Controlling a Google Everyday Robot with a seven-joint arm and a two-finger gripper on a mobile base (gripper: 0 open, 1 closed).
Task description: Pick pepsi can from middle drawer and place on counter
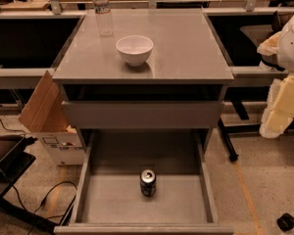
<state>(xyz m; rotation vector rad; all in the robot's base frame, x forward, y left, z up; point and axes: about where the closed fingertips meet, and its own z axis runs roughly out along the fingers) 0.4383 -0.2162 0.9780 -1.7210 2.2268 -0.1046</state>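
The pepsi can (148, 182) stands upright on the floor of the middle drawer (112, 202), near its centre; its silver lid and pull tab show. The drawer is pulled out toward me. The counter (191, 53) is the glossy grey top of the cabinet above. My gripper (280, 104), pale yellow under the white arm, hangs at the right edge of the view. It is beside the cabinet at about counter height, well away from the can and holding nothing that I can see.
A white bowl (134, 49) and a clear water bottle (103, 13) stand on the counter. A closed drawer front (142, 114) sits above the open drawer. A cardboard box (49, 121) and cables (46, 199) lie at the left. A dark table leg (228, 141) stands at the right.
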